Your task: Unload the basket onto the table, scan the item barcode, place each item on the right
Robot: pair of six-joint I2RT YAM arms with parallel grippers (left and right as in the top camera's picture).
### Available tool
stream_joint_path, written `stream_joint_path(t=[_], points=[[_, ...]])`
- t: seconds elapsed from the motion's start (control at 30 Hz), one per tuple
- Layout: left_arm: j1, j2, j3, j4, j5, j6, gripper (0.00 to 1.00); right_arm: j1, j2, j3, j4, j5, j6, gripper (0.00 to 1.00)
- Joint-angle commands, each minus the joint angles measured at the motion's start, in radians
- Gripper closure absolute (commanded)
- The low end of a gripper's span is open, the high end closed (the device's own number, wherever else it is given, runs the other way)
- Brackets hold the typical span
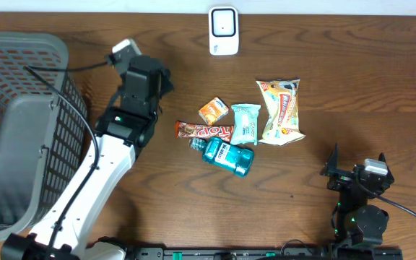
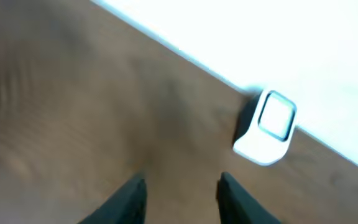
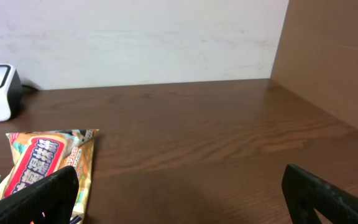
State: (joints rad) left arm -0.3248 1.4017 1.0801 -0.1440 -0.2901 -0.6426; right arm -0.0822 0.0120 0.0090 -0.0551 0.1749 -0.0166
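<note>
The left pincer (image 2: 182, 190) is hanging over the bare brown wooden table (image 1: 352, 65). Its two black fingers (image 2: 128, 200) are standing partly apart with nothing between them, so it is released and empty. The white box-shaped plastic barcode scanner (image 2: 267, 127) is sitting ahead of it, a little to its right.

The goods are lying in a tight cluster off to this pincer's right and slightly behind its tips, outside its own camera's view:
- a small orange cardboard box (image 1: 213, 110)
- a brown chocolate bar in a glossy wrapper (image 1: 204, 131)
- a teal plastic mouthwash bottle (image 1: 228, 155) lying on its side
- a mint-green soft wipes pack (image 1: 245, 123)
- a yellow puffed snack bag (image 1: 282, 110)

Which of these is meant for scanning cannot be told.

The right pincer (image 3: 179, 193) is resting spread wide and empty. The snack bag is lying ahead to its left, with the scanner beyond.

Judging by looks, the chocolate bar is light, fairly stiff and slick, and is best pinched across its narrow width at mid-length. The bottle is probably the heaviest, rigid and liable to roll, so its flat sides are the place to clamp. The snack bag is likely crushable and is better taken by a sealed end.
</note>
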Motion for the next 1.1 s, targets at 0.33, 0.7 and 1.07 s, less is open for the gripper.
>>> stream_joint_path(t=[0.33, 0.7, 1.07], points=[[0.000, -0.227, 0.163, 0.367, -0.597, 0.692, 0.50, -0.002, -0.004, -0.003, -0.001, -0.001, -0.015, 0.01], [0.003, -0.289, 0.161, 0.194, -0.483, 0.967, 0.50, -0.002, -0.004, -0.003, -0.001, -0.001, -0.015, 0.01], [0.113, -0.502, 0.044, -0.080, -0.056, 0.800, 0.49, -0.002, -0.004, -0.003, -0.001, -0.001, -0.015, 0.01]])
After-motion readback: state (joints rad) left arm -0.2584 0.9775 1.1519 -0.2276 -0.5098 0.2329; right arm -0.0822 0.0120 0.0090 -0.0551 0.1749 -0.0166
